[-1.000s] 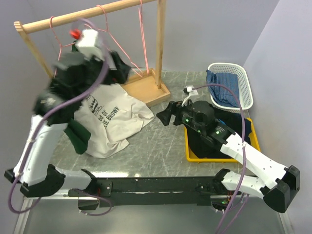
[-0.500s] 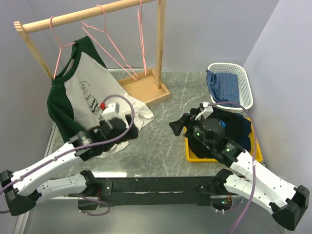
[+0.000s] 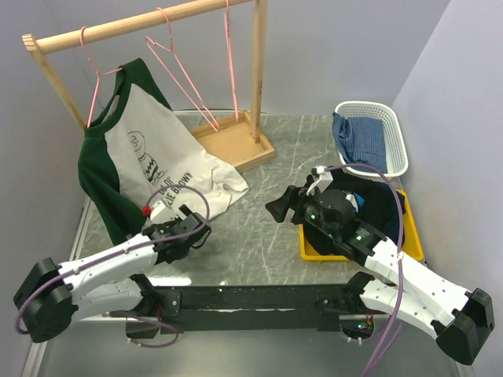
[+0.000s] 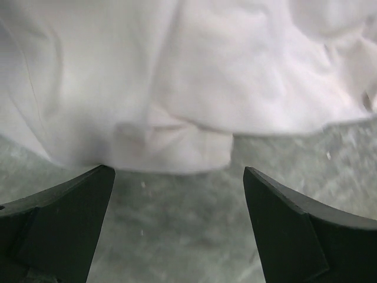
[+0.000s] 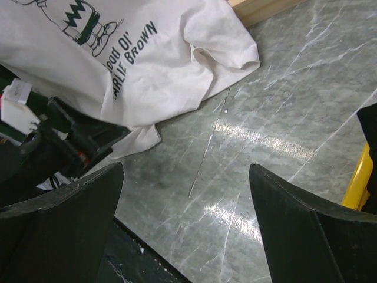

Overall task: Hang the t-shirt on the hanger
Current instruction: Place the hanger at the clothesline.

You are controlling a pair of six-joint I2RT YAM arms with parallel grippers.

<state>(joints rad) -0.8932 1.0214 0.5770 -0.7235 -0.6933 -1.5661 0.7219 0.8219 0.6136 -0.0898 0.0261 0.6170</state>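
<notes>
Apparently the t-shirt (image 3: 145, 157) already hangs on the leftmost hanger (image 3: 95, 88) from the wooden rack (image 3: 141, 22). Its upper part is draped over the wire, while its cream hem lies bunched on the table (image 3: 259, 236). Just in front of that hem the left gripper (image 3: 195, 229) sits low, jaws spread wide and empty. The right gripper (image 3: 283, 203), likewise spread and holding nothing, hovers over the table beside the yellow tray (image 3: 308, 247). The risk, as I judge it, is that the shirt looks lopsided on the wire. The cloth resting on the table, or a finger snagging the hem when the left arm moves, could drag it off the hanger or tip the hook from the rod.
</notes>
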